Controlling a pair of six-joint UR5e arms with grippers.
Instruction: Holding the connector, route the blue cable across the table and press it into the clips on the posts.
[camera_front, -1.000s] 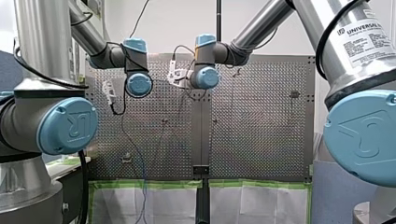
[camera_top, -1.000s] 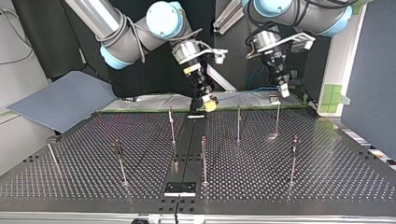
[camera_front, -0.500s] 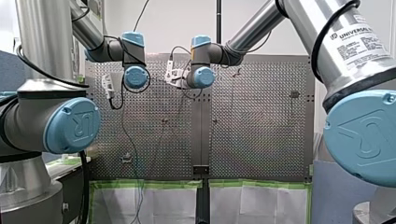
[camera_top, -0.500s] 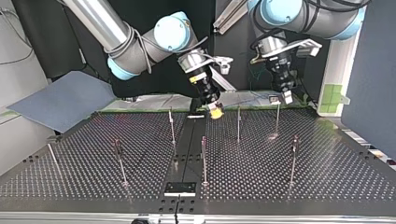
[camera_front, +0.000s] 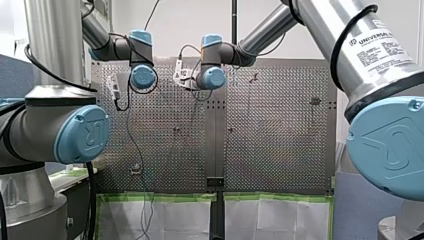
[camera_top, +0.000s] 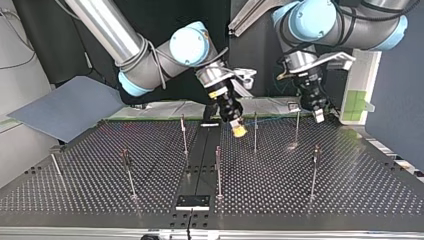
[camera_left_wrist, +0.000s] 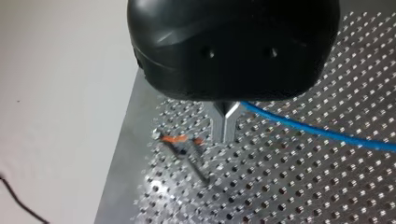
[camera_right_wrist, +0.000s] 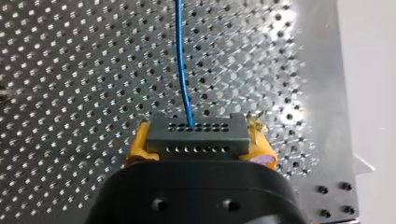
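Found no clip (camera_left_wrist: 177, 138) filled yet; judged the job early, with pressing into all posts (camera_top: 255, 131) left to do. Saw yellow-padded right gripper (camera_top: 239, 130) clamped on connector (camera_right_wrist: 196, 133), low over table (camera_top: 280, 200) near the middle posts. Saw left gripper (camera_left_wrist: 225, 127) pinched on cable (camera_left_wrist: 317, 133), metal fingers together, just beside the post with the orange clip. Noted cable as thin, blue, running straight out of connector, strung above table between both grippers, touching no clip
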